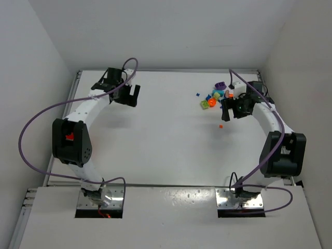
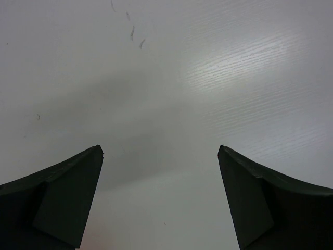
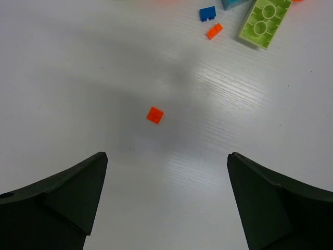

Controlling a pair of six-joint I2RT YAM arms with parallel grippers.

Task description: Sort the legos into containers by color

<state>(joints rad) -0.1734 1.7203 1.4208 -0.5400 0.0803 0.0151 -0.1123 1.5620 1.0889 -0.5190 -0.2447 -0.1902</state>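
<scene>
The legos [image 1: 212, 96] lie in a loose cluster at the far right of the desk [image 1: 155, 135]. A purple block [image 1: 220, 85] sits farthest back, and a light green brick [image 3: 264, 16] lies flat, with a yellow bit [image 1: 212, 101] and a cyan bit [image 1: 217, 94] close by. A small blue brick [image 3: 207, 13] and an orange bit [image 3: 214, 31] sit just beside each other. One tiny orange square [image 3: 154, 114] lies apart from the rest (nearer the arms). A round orange container [image 1: 226, 95] sits in the cluster.

White table [image 1: 155, 150], plain white walls [image 1: 171, 31] on three sides, soft glare, perhaps faint scuff marks [image 2: 132, 34]
</scene>
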